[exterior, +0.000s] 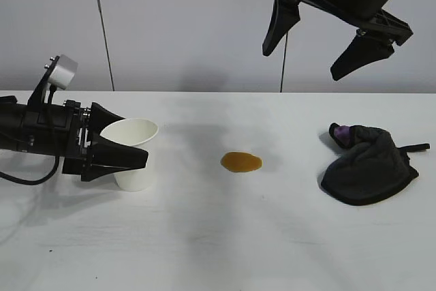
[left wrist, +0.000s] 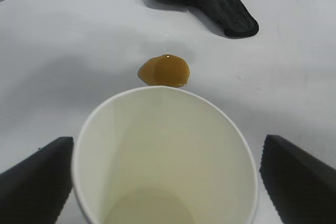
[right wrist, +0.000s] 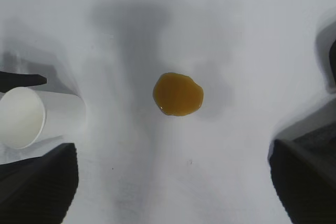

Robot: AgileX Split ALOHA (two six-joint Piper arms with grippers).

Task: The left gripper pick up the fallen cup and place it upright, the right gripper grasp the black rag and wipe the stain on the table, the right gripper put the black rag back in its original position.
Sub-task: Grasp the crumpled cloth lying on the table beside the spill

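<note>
1 view only: black rag beyond cup.

Bright, even overhead light; soft grey shadows on the table; wrist views blur at near edges.

White table here, few faint grey smudges. Sitting on it: a white paper cup on the left, amber stain mid-table, and a black rag off right.
</note>
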